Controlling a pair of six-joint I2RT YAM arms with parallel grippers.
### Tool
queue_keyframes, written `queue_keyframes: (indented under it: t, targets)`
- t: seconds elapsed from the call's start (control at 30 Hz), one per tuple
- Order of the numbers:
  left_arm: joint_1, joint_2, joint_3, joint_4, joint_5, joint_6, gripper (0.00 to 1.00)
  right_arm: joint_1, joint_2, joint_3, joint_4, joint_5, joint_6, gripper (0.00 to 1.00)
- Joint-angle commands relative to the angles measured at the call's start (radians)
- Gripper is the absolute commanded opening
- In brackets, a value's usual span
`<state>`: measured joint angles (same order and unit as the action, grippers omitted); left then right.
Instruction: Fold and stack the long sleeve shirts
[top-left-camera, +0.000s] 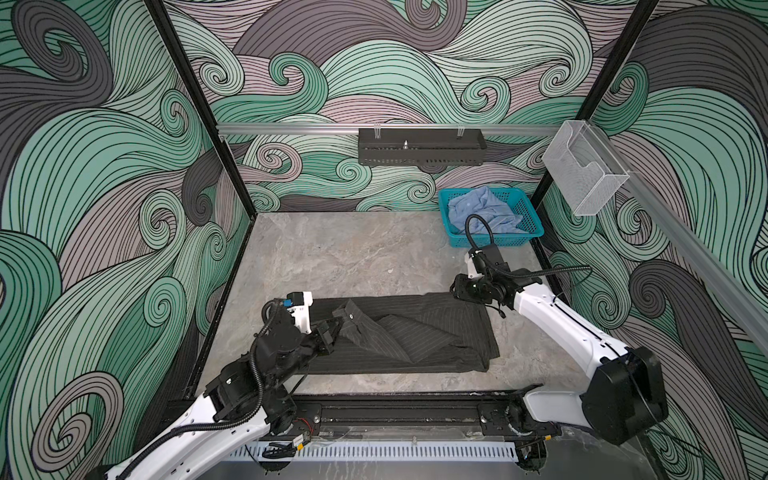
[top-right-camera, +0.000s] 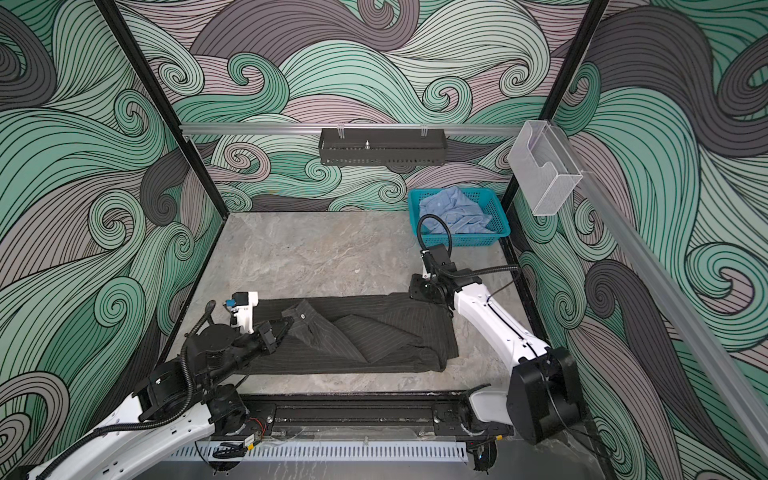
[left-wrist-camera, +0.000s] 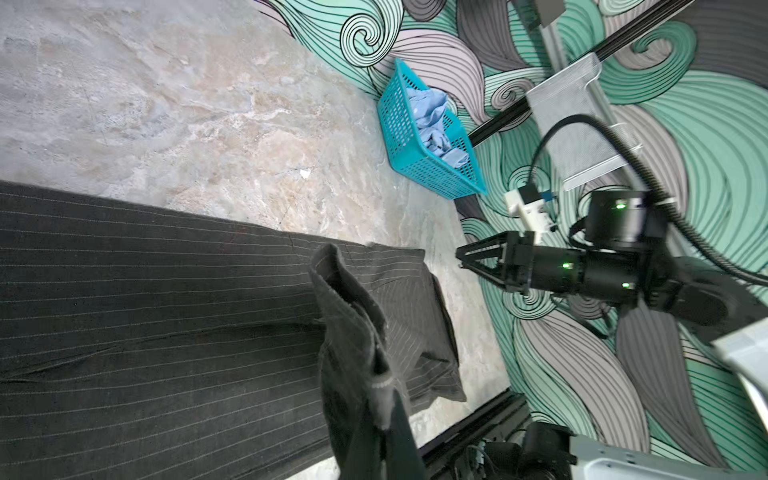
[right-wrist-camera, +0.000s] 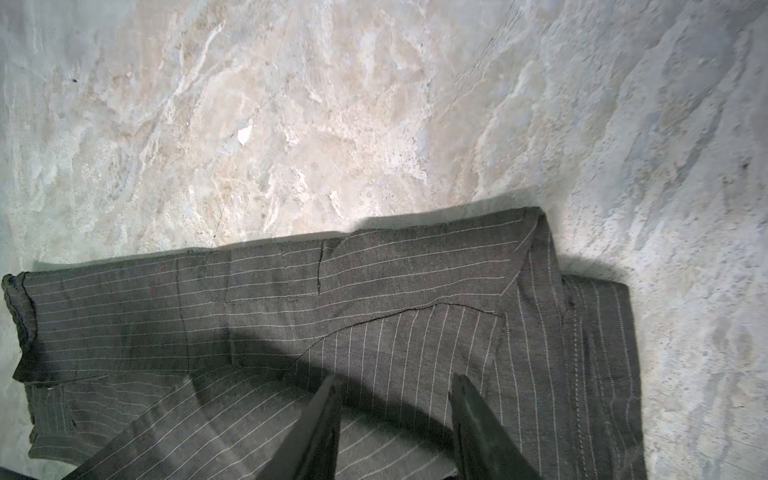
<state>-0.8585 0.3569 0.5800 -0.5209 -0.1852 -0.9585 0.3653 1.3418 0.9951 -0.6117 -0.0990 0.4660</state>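
Observation:
A dark charcoal pinstriped shirt (top-left-camera: 436, 332) (top-right-camera: 386, 332) lies spread flat across the front of the marble table (top-left-camera: 353, 257). One sleeve is folded over its body. My left gripper (top-left-camera: 338, 322) (left-wrist-camera: 386, 424) is shut on that sleeve's cuff (left-wrist-camera: 349, 299) and holds it lifted over the shirt's left part. My right gripper (top-left-camera: 455, 291) (right-wrist-camera: 395, 380) hovers open over the shirt's far right corner (right-wrist-camera: 536, 224), nothing between its fingers. The light blue shirt (top-left-camera: 482, 212) (left-wrist-camera: 432, 120) sits crumpled in the teal mesh basket (top-left-camera: 498, 241) at the back right.
A black perforated tray (top-left-camera: 419, 147) hangs on the back wall rail. A white wire-mesh holder (top-left-camera: 584, 174) is mounted on the right wall. A black rail (top-left-camera: 395, 411) runs along the table's front edge, and patterned walls enclose three sides.

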Motion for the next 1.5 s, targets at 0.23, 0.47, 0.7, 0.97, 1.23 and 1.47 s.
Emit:
queue_keyframes:
  t: [0.23, 0.47, 0.7, 0.97, 1.23, 1.47]
  targets:
    - [0.004, 0.064, 0.123, 0.085, -0.163, 0.095, 0.00, 0.003, -0.012, -0.035, -0.006, -0.059, -0.019, 0.48]
    - [0.033, 0.271, 0.349, 0.023, -0.340, 0.130, 0.00, -0.009, 0.124, 0.030, -0.013, -0.062, -0.051, 0.40]
    - [0.070, 0.253, 0.424, -0.121, -0.406, 0.027, 0.00, -0.020, 0.270, 0.077, -0.003, -0.078, -0.048, 0.30]
    - [0.071, 0.154, 0.343, -0.293, -0.555, -0.168, 0.00, -0.023, 0.376, 0.103, 0.017, -0.068, -0.031, 0.29]
    - [0.072, 0.054, 0.347, -0.454, -0.586, -0.219, 0.00, -0.023, 0.288, 0.086, 0.021, -0.047, -0.036, 0.47]
    - [0.072, -0.035, 0.385, -0.628, -0.603, -0.257, 0.00, -0.022, 0.165, 0.096, -0.034, 0.010, -0.020, 0.54]
